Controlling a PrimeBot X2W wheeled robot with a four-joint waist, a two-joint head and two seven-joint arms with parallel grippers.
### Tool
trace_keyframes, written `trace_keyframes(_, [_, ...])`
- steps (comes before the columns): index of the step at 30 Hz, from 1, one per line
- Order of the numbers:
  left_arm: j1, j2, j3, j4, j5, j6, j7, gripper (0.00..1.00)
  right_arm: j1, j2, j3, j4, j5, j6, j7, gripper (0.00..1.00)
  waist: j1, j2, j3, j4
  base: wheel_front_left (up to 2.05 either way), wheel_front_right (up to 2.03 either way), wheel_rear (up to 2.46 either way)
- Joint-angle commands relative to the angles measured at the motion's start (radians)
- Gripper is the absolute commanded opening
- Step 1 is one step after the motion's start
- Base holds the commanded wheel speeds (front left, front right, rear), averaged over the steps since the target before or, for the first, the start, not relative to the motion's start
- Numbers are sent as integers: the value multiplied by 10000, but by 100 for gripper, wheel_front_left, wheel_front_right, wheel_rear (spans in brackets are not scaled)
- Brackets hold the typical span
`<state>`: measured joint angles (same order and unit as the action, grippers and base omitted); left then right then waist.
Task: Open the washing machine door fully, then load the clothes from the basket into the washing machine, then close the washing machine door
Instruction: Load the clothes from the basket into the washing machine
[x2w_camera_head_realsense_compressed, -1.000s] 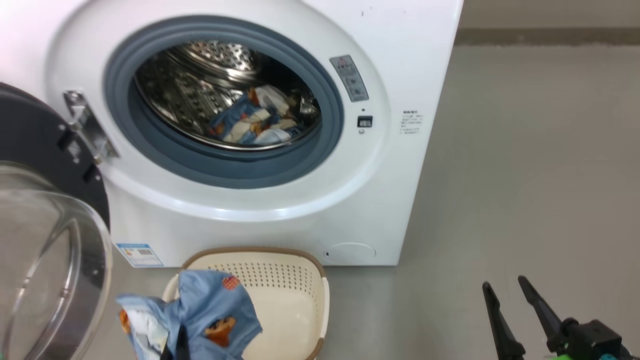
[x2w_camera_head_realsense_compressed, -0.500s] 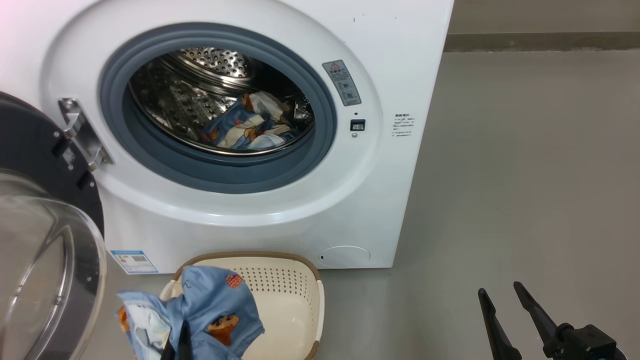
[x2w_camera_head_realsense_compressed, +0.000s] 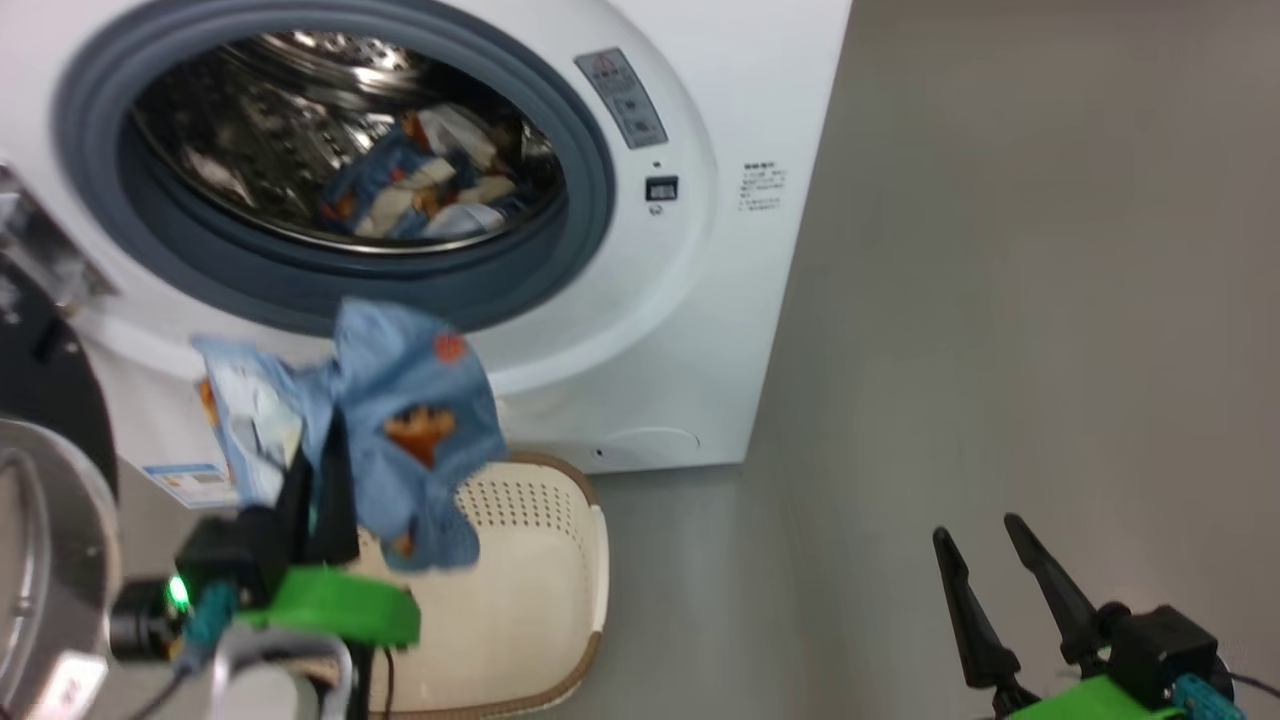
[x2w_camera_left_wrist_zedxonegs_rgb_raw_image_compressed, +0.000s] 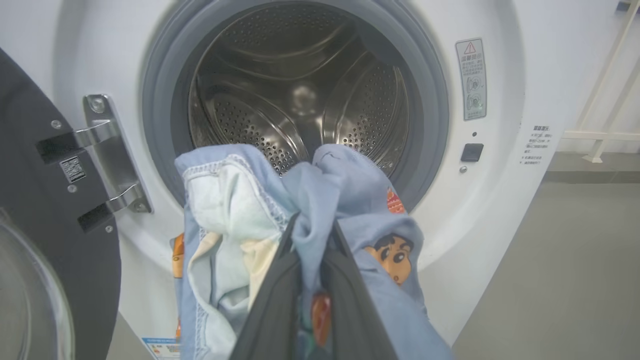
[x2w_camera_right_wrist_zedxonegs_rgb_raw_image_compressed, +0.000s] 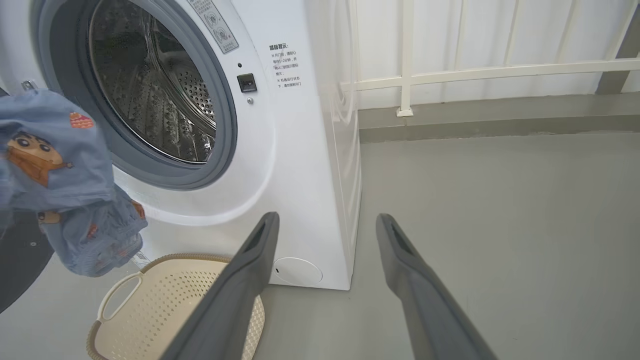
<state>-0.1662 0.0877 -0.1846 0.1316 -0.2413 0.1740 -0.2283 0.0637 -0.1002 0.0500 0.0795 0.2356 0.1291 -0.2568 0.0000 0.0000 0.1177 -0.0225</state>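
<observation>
Left gripper (x2w_camera_left_wrist_zedxonegs_rgb_raw_image_compressed: 312, 227) holds clothes (x2w_camera_left_wrist_zedxonegs_rgb_raw_image_compressed: 357, 187) above basket (x2w_camera_head_realsense_compressed: 530, 505), seemingly apart.

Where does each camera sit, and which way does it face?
Head: looks down at the big white front-loading washing machine and cream perforated plastic basket; left gripper and right gripper low.
Left wrist: faces the steel drum; left gripper pinches light-blue cartoon-print cloth.
Right wrist: faces the machine's right front corner; right gripper open.
Shared: all show that cloth.

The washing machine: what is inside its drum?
Some light-blue printed clothes lie low in the steel drum. What lies under them is covered, so the number of pieces is unclear.
</observation>
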Motion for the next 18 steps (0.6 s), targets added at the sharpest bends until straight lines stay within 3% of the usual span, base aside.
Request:
trace_keyframes(1, [-769, 279, 388, -75, 164, -28, 1, 0, -409, -65, 285, -257, 118, 16, -49, 100, 0, 0, 819, -577, 0, 0, 0])
trace_keyframes(13, [-5508, 1254, 782, 3109, 690, 2, 64, 0, -1559, -245, 840, -30, 584, 16, -49, 100, 0, 0, 2956, -1777, 0, 0, 0])
trace_keyframes(18, [-7389, 1927, 830, 4883, 915, -232, -87, 0, -1674, -263, 900, 118, 821, 16, -49, 100, 0, 0, 3775, -2247, 0, 0, 0])
